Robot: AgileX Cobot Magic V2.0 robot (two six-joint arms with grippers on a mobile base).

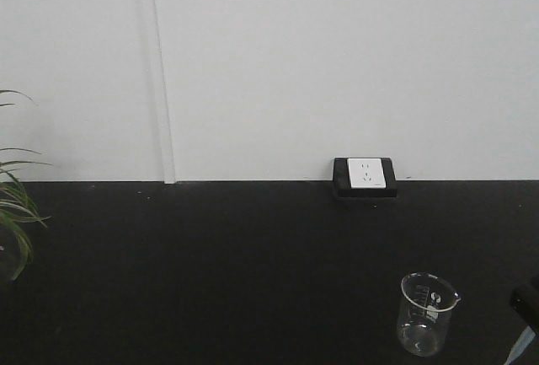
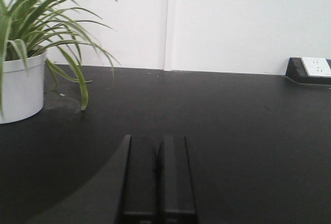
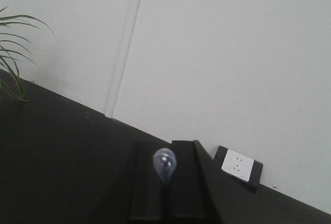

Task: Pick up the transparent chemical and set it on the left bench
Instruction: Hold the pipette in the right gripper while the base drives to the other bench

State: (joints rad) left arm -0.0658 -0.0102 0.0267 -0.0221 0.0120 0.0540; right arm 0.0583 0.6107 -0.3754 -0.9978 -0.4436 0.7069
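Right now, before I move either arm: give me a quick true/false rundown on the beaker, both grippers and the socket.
1. The beaker stands upright on the black worktop, in no gripper. True.
2. The left gripper is wide open. False: its jaws are closed together with nothing between them.
3. A clear dropper bulb sits between the fingers of the right gripper. True.
4. The wall socket sits left of the plant. False: the plant is at the far left and the socket is well to its right, behind the beaker.
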